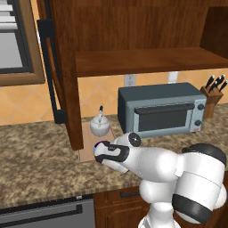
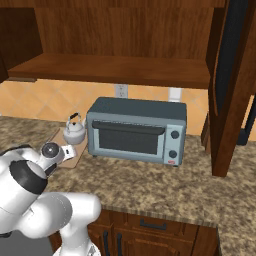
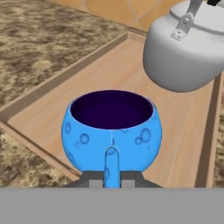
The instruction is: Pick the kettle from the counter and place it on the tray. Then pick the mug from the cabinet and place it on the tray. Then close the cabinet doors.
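- The kettle [image 1: 99,125] already stands on the tray [image 3: 183,144], at the far end of it, close to the grey toaster oven [image 2: 136,130], so I'd call the first part of the job done.
- The blue mug [image 3: 112,131] is out of the cabinet [image 1: 133,40] and sits low over the near end of the tray; in the hand view its thin handle runs straight down between the two dark fingertips.
- The hand [image 3: 112,177] is clamped on the mug's handle, jaws drawn nearly together around it. I cannot tell whether the mug's base touches the wood or hangs just above it.
- Mug and kettle are near each other but apart, with bare wood between them.
- By my reckoning the second part is almost finished: what remains is to let go of the mug and draw the arm clear without knocking either vessel.
- The cabinet doors [image 2: 231,85] stand swung wide open, one on each side of the tabletop [image 1: 40,156], so closing them is left to do.
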